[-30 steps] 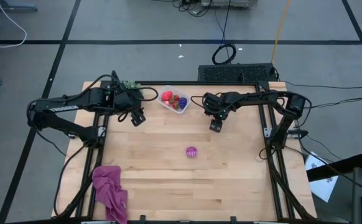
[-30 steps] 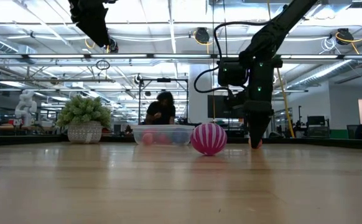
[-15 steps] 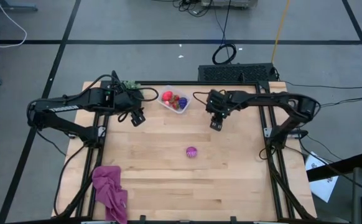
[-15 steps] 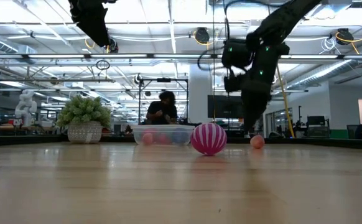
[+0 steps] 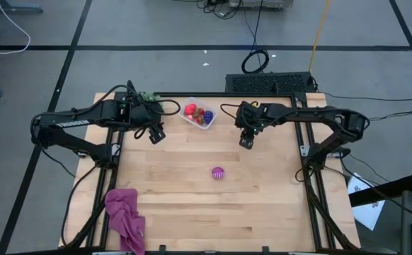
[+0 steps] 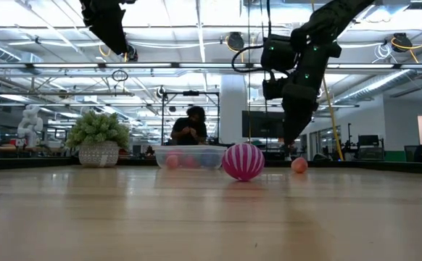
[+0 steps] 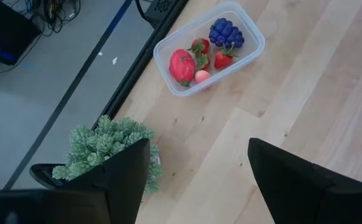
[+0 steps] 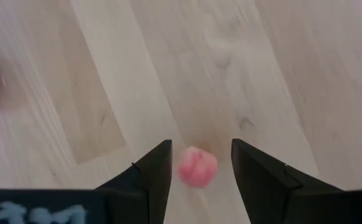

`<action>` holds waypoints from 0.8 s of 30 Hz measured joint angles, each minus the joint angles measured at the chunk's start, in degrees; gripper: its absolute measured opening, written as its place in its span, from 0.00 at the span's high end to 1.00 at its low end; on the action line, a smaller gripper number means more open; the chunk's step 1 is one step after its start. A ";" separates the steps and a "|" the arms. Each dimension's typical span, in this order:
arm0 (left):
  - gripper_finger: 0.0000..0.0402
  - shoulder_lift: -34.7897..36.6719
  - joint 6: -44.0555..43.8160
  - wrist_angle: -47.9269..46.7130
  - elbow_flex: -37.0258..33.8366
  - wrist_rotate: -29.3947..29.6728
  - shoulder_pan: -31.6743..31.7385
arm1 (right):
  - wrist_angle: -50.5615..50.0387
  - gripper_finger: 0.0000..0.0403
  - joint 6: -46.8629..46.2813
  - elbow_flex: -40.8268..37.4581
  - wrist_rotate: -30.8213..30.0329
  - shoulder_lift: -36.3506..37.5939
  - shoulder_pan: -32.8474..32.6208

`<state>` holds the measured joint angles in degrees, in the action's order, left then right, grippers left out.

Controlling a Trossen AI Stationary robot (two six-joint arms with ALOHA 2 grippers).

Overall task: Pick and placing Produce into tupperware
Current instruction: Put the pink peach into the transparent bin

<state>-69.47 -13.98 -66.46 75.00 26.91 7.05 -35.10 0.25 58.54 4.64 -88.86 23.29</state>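
Note:
My right gripper hangs open over the table's far middle, raised off the wood. A small pink fruit lies on the table below it, seen between the open fingers and apart from them. The clear tub stands at the far edge and holds red, pink and blue-purple produce. A magenta-striped ball rests on the table's middle. My left gripper waits open, high above the table, left of the tub.
A green bushy plant in a pot stands at the far left edge, close to the left arm. A magenta cloth lies crumpled at the near left corner. Bare wood spreads around the striped ball. A person sits beyond the table.
My right gripper has risen from the table, where its fingers stood down at the pink fruit a second ago. The pink fruit has stayed on the wood and now shows clear of the fingers in the low view. The left arm has kept still.

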 joint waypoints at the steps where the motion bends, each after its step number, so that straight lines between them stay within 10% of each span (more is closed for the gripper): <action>1: 0.32 0.00 0.00 0.00 0.00 0.00 0.00 | -0.52 0.61 0.00 0.00 0.00 -0.07 0.00; 24: 0.32 0.00 -0.20 -0.04 0.02 -1.52 -0.04 | -2.96 0.61 0.63 0.23 0.04 -11.22 0.28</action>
<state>-69.47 -14.17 -66.50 75.02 25.39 7.01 -38.07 0.89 58.77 4.69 -100.08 23.57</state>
